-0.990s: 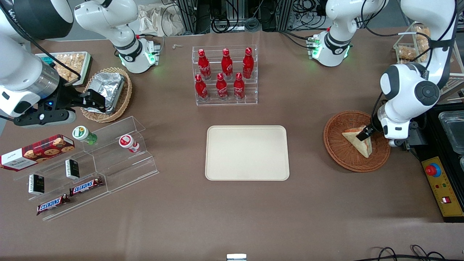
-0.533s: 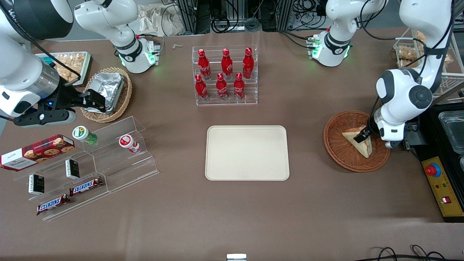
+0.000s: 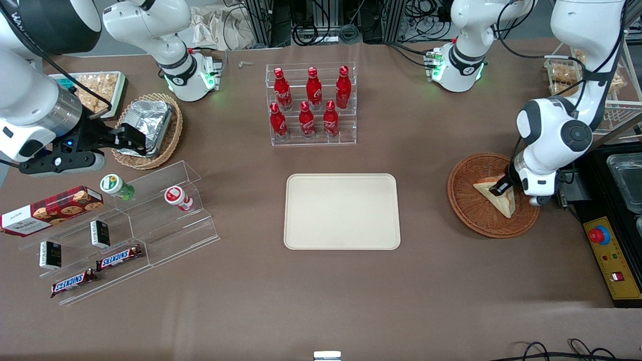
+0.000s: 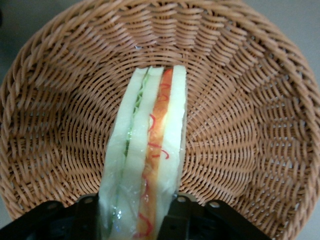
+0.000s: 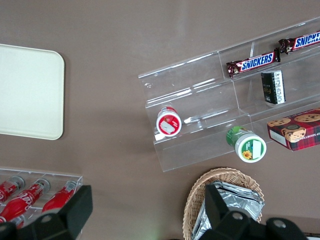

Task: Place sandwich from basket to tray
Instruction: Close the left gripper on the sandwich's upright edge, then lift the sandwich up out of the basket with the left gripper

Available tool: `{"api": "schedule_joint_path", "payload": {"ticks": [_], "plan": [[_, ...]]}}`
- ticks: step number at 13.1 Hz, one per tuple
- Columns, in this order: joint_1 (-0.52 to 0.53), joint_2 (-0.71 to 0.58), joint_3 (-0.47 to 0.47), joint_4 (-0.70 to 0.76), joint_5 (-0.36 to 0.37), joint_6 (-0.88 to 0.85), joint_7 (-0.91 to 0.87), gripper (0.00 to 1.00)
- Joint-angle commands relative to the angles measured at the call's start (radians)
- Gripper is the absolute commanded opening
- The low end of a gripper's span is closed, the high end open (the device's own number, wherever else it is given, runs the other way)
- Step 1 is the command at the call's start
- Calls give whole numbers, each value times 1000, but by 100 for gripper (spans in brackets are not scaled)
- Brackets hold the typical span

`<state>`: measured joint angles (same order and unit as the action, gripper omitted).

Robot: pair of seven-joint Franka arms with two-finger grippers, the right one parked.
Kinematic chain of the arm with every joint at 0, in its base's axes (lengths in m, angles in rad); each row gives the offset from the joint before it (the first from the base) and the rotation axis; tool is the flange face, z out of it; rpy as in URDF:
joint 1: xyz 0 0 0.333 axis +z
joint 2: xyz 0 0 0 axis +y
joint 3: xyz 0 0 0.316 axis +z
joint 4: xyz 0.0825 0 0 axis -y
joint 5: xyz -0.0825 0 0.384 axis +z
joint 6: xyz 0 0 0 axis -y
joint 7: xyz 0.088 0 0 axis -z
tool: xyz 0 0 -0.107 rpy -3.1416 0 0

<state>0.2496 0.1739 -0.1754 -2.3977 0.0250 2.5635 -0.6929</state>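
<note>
The sandwich (image 3: 505, 203), a pale wedge with red and green filling, lies in the reddish-brown wicker basket (image 3: 466, 210) toward the working arm's end of the table. My left gripper (image 3: 501, 188) is down in the basket, shut on the sandwich. In the left wrist view the sandwich (image 4: 150, 145) stands on edge between the two black fingers (image 4: 176, 220), which press its bread sides, with the basket (image 4: 240, 125) weave around it. The cream tray (image 3: 342, 210) lies flat mid-table, apart from the basket; it also shows in the right wrist view (image 5: 25, 90).
A clear rack of red bottles (image 3: 311, 103) stands farther from the front camera than the tray. Clear stepped shelves (image 3: 125, 225) with snacks and a tan basket with a foil package (image 3: 148, 125) lie toward the parked arm's end. A yellow control box (image 3: 609, 255) sits beside the basket.
The left arm's wrist and elbow have moved down slightly. The gripper has come down and closed on the sandwich in the basket; the sandwich has barely moved.
</note>
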Motion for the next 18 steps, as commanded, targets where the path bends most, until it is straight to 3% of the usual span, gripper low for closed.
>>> {"api": "schedule_joint_path", "payload": {"ticks": [1, 5, 9, 11, 15, 18], "plan": [[8, -74, -7, -8, 13, -24, -40, 0], [4, -166, -12, 130, 27, -341, -19, 0], [-9, -162, -33, 505, 61, -864, 47, 0], [-10, -157, -73, 647, 56, -1029, 142, 0], [-10, -128, -283, 707, 47, -1085, 176, 0], [-10, -85, -413, 645, 46, -964, 167, 0]]}}
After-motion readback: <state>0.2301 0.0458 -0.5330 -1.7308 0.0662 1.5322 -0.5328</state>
